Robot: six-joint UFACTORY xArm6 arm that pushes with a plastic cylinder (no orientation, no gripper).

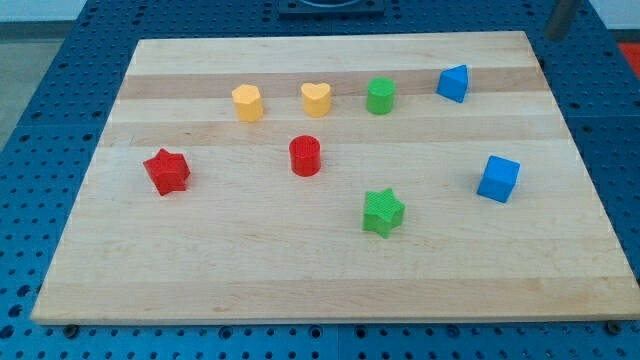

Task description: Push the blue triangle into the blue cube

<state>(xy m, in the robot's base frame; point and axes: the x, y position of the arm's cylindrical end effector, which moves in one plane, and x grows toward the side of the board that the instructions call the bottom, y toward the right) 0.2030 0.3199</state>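
The blue triangle (453, 83) lies near the board's top right. The blue cube (498, 178) lies below it and slightly right, near the right edge, well apart from the triangle. A dark rod shows at the view's top right corner, past the board's corner. My tip (553, 37) is above and to the right of the blue triangle and touches no block.
On the wooden board (320, 280): a yellow hexagon-like block (248, 102), a yellow heart (316, 99) and a green cylinder (380, 96) in a row at the top. A red cylinder (305, 156), a red star (167, 171) and a green star (382, 212) lie lower.
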